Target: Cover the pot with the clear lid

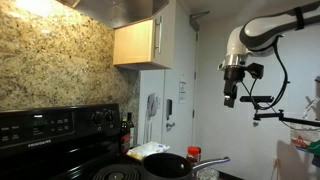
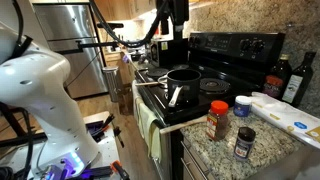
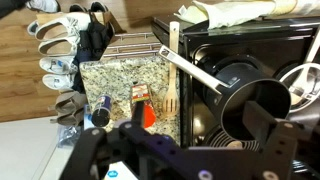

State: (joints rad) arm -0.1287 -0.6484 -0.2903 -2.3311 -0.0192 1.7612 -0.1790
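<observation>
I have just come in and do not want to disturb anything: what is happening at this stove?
A robot arm's gripper hangs in the air above the black stove and touches nothing. The deep round black pot with the long silver handle stands uncovered on a burner. What looks like the round clear glass lid with a metal rim lies beside the pot in the wrist view. The covering has not begun.

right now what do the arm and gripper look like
The arm has rounded glossy white links with dark joints. The gripper is black under a pale wrist ring, and a black cable loops beside it.
</observation>
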